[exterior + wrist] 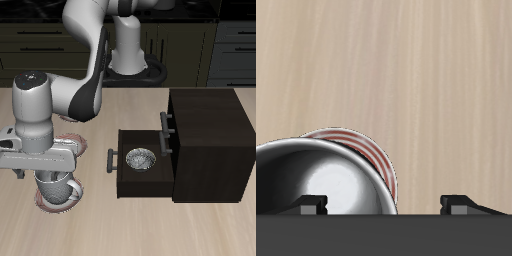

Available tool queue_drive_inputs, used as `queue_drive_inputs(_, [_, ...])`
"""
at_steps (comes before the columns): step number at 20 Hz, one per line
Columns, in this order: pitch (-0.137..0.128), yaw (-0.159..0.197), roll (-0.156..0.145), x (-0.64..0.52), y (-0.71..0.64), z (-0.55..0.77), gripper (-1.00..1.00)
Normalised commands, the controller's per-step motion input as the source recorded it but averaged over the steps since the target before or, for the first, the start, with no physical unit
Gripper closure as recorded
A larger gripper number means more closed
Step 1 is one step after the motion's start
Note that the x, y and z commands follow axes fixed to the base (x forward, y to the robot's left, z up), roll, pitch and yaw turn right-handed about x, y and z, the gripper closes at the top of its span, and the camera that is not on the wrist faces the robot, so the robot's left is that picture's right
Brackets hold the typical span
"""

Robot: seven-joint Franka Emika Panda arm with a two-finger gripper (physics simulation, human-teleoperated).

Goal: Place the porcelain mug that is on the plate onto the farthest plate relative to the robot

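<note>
The porcelain mug point(57, 188) stands upright on a red-rimmed plate point(45, 206) near the table's front edge. My gripper point(57, 181) is right above it, open, with the fingers down around the mug's top. In the wrist view the mug point(316, 190) fills the near field, with the plate's rim point(381, 165) showing beside it. My gripper point(386, 205) has its jaws wide apart: one fingertip point(311, 206) is over the mug's opening, the other outside its wall. The rim of a second plate point(72, 141) shows farther back, behind my hand. A third plate is partly hidden.
A dark cabinet point(205, 135) stands beside the mug, its drawer point(140, 180) pulled out toward it, handle point(110, 160) close to my gripper. A grey patterned bowl point(140, 158) lies in the drawer.
</note>
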Motion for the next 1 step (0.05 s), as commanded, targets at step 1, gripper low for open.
queue_drive_inputs(1, [-0.014,0.024,0.012,-0.07,-0.03,0.06,-1.0])
